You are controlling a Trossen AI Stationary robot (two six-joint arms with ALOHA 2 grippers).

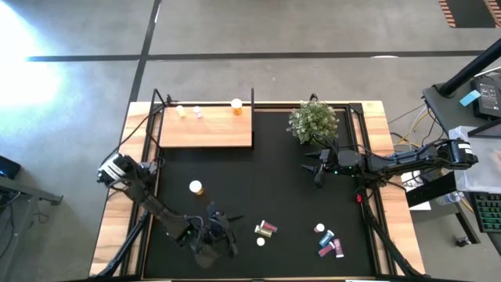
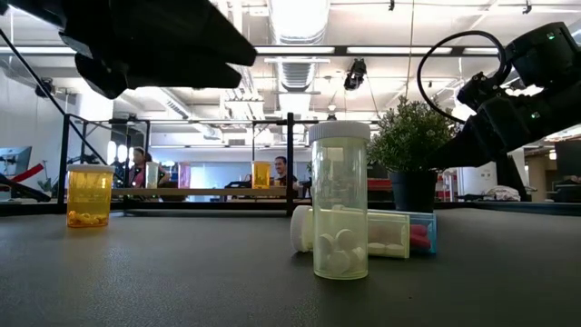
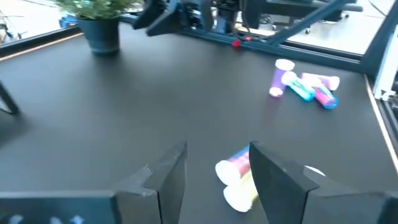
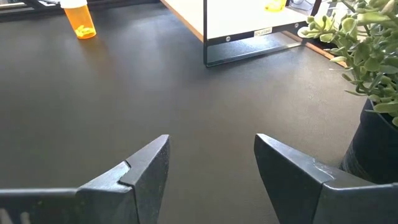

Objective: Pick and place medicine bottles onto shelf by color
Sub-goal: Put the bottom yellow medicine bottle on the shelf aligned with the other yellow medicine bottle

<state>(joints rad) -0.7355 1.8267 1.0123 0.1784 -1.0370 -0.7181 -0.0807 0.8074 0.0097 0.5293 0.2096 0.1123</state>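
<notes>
Medicine bottles [image 1: 266, 229] lying in a little pair sit just beside my left gripper [image 3: 214, 177], whose fingers are parted and holding nothing. Best bet, I figure: line up square over one bottle so I don't nudge its neighbour. My right gripper [image 4: 211, 168] hangs open and empty near the plant [image 1: 313, 121]. Three bottles are already on the shelf [image 1: 205, 129].

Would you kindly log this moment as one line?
left gripper: open, empty, near lying bottles | right gripper: open, empty, beside plant | shelf: three bottles
</notes>
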